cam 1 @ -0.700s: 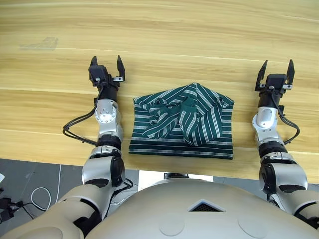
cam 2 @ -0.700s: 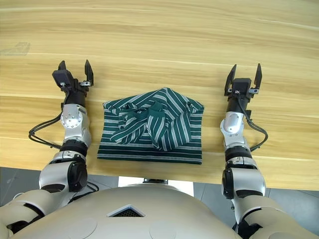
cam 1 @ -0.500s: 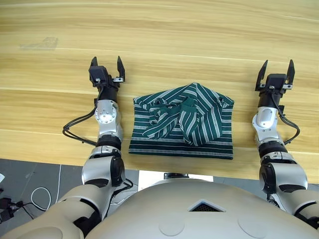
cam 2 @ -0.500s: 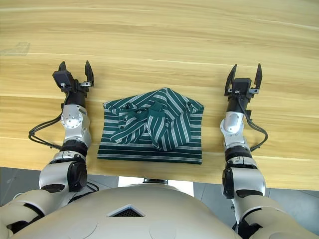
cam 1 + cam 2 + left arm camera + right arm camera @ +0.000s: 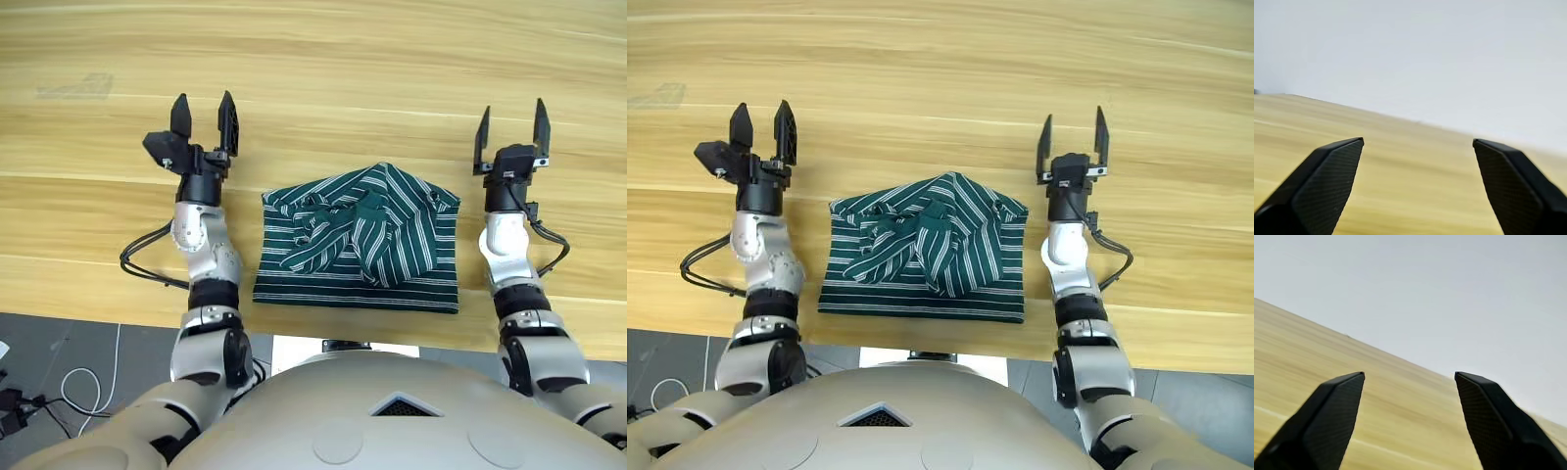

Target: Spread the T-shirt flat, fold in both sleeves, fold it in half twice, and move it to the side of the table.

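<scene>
The shirt (image 5: 358,250) lies bunched at the near middle of the table (image 5: 323,69), with its sleeves (image 5: 328,235) heaped across the chest. The left gripper (image 5: 204,103) hangs to its left and the right gripper (image 5: 511,111) to its right. Both are spread wide, empty and clear of the cloth. Each should probably pinch a far shoulder corner and draw outward. The hem (image 5: 353,299) lies close to the near edge, so pulling nearward risks a slide off.
</scene>
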{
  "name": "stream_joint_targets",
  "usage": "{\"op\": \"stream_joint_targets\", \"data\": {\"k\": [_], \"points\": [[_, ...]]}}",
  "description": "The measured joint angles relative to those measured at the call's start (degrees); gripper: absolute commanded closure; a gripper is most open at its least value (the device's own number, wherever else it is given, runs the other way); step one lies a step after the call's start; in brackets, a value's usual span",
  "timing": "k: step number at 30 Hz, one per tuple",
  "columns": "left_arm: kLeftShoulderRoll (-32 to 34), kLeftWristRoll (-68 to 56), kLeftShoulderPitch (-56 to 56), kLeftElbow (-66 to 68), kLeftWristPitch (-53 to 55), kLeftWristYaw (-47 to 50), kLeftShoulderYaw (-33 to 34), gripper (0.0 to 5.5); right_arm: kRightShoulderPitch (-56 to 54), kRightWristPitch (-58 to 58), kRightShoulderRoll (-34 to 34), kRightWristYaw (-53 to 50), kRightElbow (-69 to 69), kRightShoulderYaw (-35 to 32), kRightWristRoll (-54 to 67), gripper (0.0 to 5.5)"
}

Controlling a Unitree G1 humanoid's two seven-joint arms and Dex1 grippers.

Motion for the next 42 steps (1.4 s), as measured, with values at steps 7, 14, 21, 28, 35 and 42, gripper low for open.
{"op": "stream_joint_targets", "data": {"k": [7,14,21,28,35,42], "points": [[3.1,-6.9,22.8,-28.7,11.7,-14.6,-7.8,1.37,22.4,8.2,-6.2,16.0,-34.9,5.2,0.2,2.08],[5.5,1.3,31.4,-30.1,7.8,-20.6,-11.5,1.37,33.8,11.3,-13.8,33.8,-48.4,14.6,10.4,2.08],[8.5,11.6,35.6,-28.7,1.3,-20.2,-13.8,1.37,36.6,15.1,-11.3,38.5,-48.3,23.2,9.6,2.08],[11.8,13.5,36.4,-28.3,0.9,-20.3,-15.7,1.37,33.8,15.9,-6.9,37.1,-41.0,24.8,6.1,2.08],[13.7,15.3,37.0,-28.3,0.6,-17.7,-15.7,1.37,35.6,15.8,-5.9,36.0,-39.0,23.9,6.2,2.08],[15.0,16.5,39.2,-29.1,0.9,-14.1,-15.2,1.37,40.8,15.6,-7.8,36.5,-40.2,23.9,6.3,2.08]]}}
